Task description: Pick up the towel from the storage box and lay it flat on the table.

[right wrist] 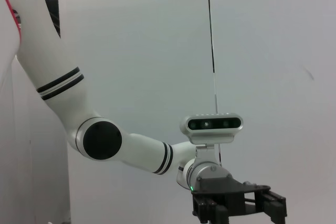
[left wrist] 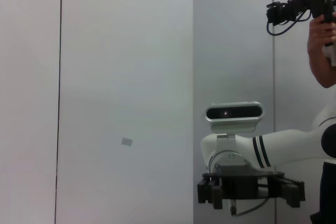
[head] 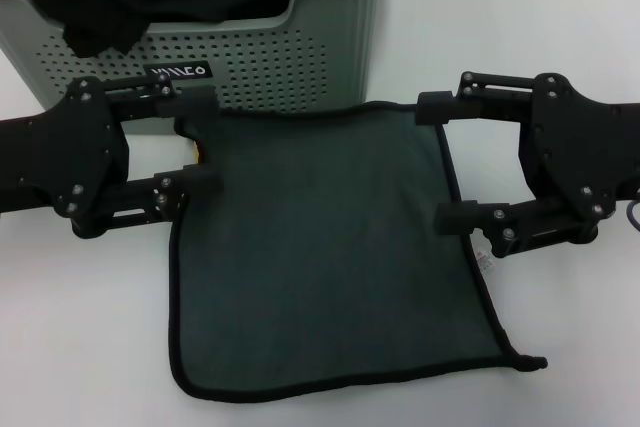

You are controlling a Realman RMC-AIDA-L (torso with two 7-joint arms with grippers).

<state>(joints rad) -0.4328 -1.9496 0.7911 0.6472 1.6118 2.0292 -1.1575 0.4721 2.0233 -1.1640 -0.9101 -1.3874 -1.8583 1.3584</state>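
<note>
The towel (head: 320, 247) lies spread flat on the table (head: 560, 367), dark grey-green face up, its far edge just before the storage box (head: 260, 47) — between the two grippers. The left gripper (head: 196, 142) hangs at its left edge, fingers parted, holding nothing. The right gripper (head: 450, 162) sits at the right edge — likewise spread wide and empty.
</note>
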